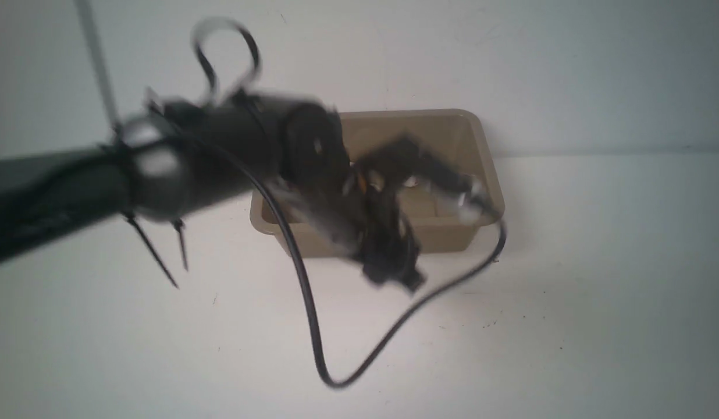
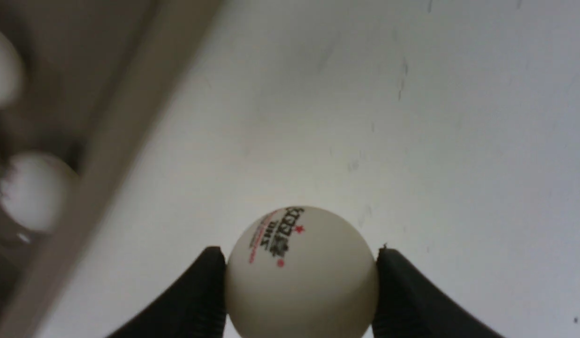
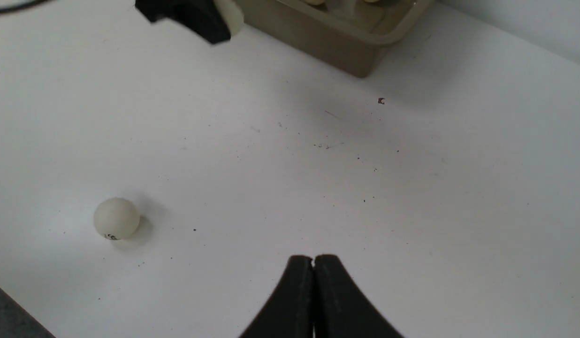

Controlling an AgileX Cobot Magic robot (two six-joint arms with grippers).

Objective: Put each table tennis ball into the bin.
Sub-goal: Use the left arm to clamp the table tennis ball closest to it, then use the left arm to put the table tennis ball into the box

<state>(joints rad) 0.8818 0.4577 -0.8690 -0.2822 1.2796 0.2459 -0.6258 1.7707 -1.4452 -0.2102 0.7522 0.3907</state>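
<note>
An off-white table tennis ball (image 2: 301, 281) with dark and red print sits between the black fingers of my left gripper (image 2: 300, 252), and both fingers touch its sides. In the front view this gripper (image 1: 394, 270) is blurred, just in front of the taupe bin (image 1: 479, 137). The bin's rim (image 2: 125, 117) runs beside the held ball, and at least three more balls (image 2: 34, 190) lie inside it. My right gripper (image 3: 313, 259) is shut and empty above the white table. Another ball (image 3: 116, 218) rests on the table, well apart from the right gripper.
A loose black cable (image 1: 313, 326) hangs from the left arm and loops over the table in front of the bin. The bin's corner (image 3: 360, 61) and the left gripper's fingers (image 3: 186, 16) show at the far edge of the right wrist view. A wall stands behind the bin.
</note>
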